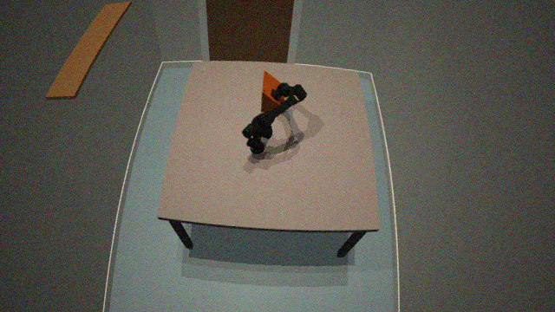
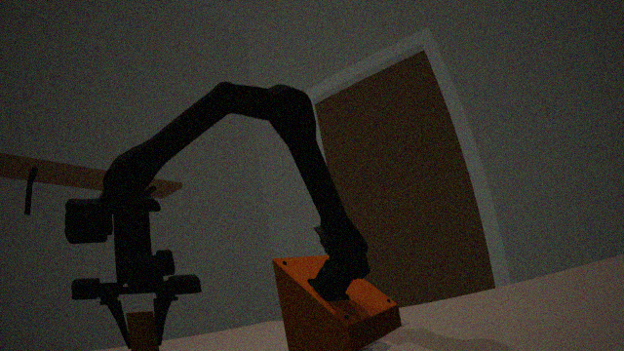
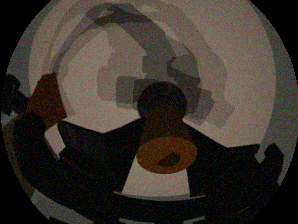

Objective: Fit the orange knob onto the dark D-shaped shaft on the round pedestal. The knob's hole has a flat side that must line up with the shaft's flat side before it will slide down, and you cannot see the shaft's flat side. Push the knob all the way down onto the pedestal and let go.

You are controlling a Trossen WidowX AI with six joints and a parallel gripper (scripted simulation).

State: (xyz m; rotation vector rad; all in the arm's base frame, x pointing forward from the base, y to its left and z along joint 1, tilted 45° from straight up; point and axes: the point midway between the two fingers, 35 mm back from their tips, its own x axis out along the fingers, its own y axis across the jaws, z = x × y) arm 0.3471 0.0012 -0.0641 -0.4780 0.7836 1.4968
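Presently the end effector (image 1: 256, 146) (image 2: 144, 336) (image 3: 162, 123) pinches the orange knob (image 2: 141, 328) (image 3: 166, 145), which appears over the round pedestal (image 3: 162, 93). Alignment seems in hand; seating isn't confirmed, the shaft being hidden. Next calls for gentle downward pressure with small twists, releasing only once fully down.

The orange knob (image 2: 142, 329) (image 3: 165, 131), tapered, was gripped upright; the dark round pedestal (image 3: 145, 99) showed partly behind it, its shaft hidden.
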